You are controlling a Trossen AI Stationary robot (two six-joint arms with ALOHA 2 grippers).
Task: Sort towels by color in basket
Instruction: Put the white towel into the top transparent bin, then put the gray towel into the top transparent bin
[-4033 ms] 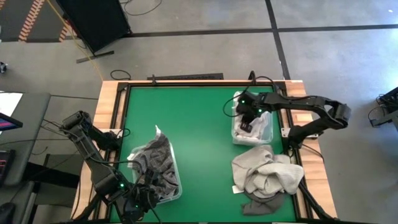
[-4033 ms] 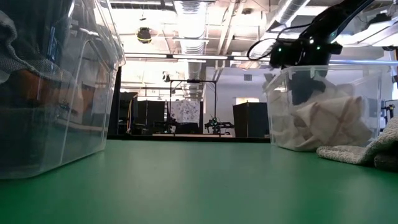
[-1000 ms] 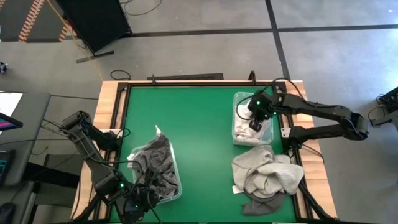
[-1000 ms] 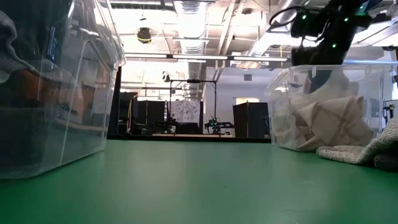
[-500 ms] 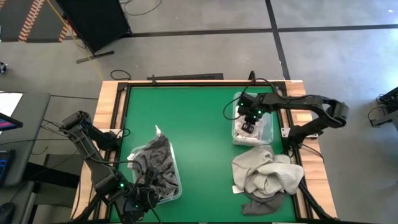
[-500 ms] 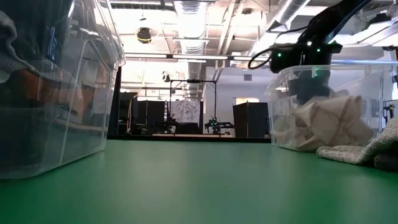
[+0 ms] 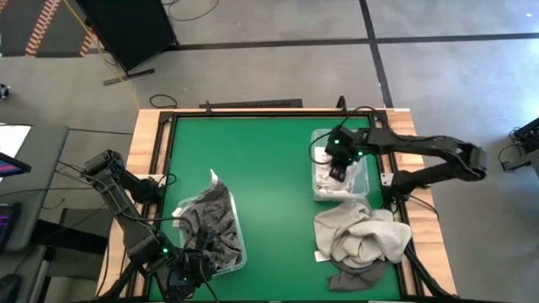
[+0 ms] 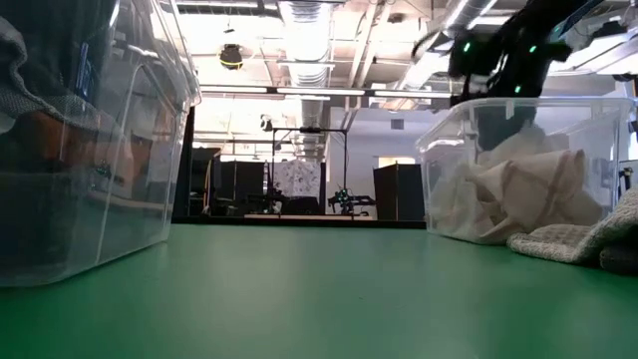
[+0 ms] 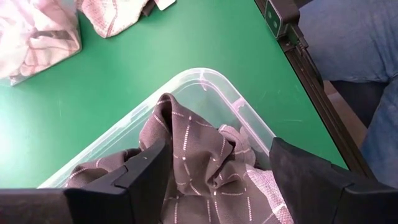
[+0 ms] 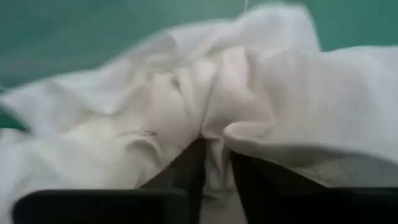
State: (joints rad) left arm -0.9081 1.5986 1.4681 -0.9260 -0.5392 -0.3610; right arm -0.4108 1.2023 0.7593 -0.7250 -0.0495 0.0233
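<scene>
A clear bin (image 7: pixel 364 164) at the table's right holds white towels (image 10: pixel 261 93), some with red checks (image 8: pixel 518 189). My right gripper (image 7: pixel 337 174) reaches down into this bin, its fingers slightly apart (image 10: pixel 216 180). A heap of beige-grey and grey towels (image 7: pixel 362 231) lies on the green table near that bin. At the near left, a second clear bin (image 7: pixel 240 252) holds dark grey towels (image 9: pixel 193 149). My left gripper (image 9: pixel 221 180) hangs open just above them, touching nothing. My right gripper comes from above, pointing steeply down, and its fingertips (image 10: pixel 189 165) poke into the crumpled white towels in the bin. A crease of the cloth (image 10: pixel 214 140) stands just ahead of the narrow gap between the two fingers. The towels rest in the bin.
The green table's middle lies between the two bins. The left bin's wall (image 8: pixel 90 150) fills the low view's left. A raised black rail (image 9: pixel 311 68) runs along the table's edge, and a person's blue trouser leg (image 9: pixel 354 37) shows beyond it.
My right gripper has swung a little toward the table's left and risen slightly in the right bin among the white towels. The bin has shifted slightly on the table.
</scene>
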